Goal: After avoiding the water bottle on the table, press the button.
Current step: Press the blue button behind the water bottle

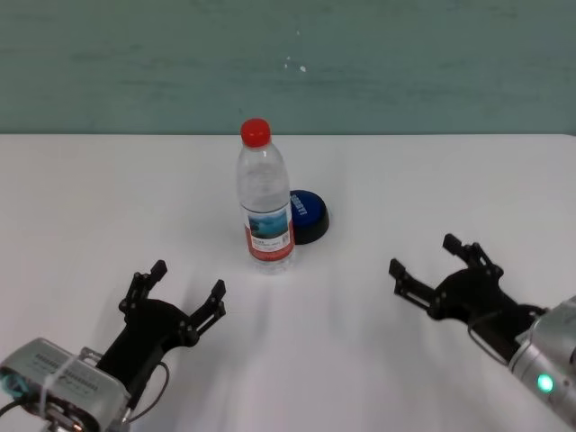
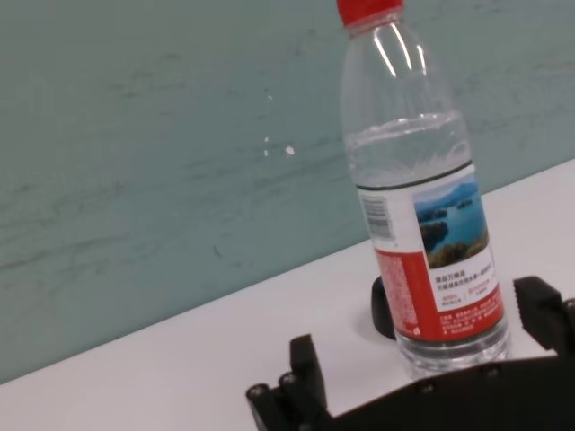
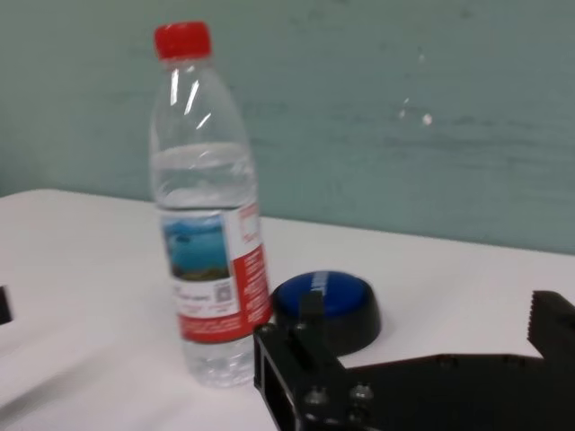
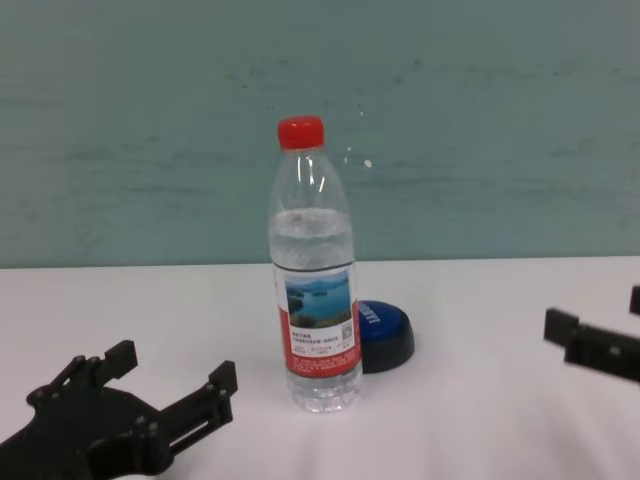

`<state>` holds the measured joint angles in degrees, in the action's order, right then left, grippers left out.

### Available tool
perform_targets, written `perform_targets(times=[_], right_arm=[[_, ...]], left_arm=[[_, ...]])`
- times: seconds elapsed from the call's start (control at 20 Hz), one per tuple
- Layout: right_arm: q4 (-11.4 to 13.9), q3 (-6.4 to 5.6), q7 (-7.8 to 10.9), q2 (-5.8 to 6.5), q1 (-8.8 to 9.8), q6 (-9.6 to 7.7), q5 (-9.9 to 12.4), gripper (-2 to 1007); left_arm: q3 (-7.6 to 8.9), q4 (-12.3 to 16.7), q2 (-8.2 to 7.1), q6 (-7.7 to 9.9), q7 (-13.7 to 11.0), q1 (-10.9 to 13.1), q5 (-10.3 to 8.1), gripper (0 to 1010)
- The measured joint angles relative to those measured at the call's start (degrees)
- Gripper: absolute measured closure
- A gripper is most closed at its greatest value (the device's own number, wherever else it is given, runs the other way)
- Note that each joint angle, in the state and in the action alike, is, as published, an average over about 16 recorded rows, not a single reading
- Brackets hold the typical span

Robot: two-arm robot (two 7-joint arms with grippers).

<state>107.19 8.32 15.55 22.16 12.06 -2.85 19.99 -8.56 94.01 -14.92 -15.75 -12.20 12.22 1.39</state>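
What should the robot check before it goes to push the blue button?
1. Bottle standing upright on the table: ok.
2. Button in sight: ok, though it sits just behind the bottle, to its right, partly hidden.
3. Nothing on top of the button: ok.
4. Right gripper has an open way to the button, with no thing between them: ok.
5. Left gripper has an open way: not ok, the bottle stands between it and the button.
6. Both grippers open and holding nothing: ok.
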Motion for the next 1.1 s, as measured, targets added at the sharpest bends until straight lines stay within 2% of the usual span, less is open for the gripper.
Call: perform_targets(times=[0.25,0.55,0.8,1.1], right_arm=[[-1.13,-0.24,0.69,0.53,-2.44,-0.32,0.89,1],[-3.05,0.02,1.61,1.43,-6.43,-0.98,1.66,1],[-5.1,0.98,2.56,2.16,-10.17,-1.75,1.94,1],[-8.6,2.68,3.83,2.84,-15.05,-2.81,2.24,1]], left_arm=[[0.0,0.0,0.0,0.0,0.0,0.0,0.0,10],[0.0,0.0,0.0,0.0,0.0,0.0,0.0,10],[0.0,0.0,0.0,0.0,0.0,0.0,0.0,10],[0.0,0.0,0.0,0.0,0.0,0.0,0.0,10]])
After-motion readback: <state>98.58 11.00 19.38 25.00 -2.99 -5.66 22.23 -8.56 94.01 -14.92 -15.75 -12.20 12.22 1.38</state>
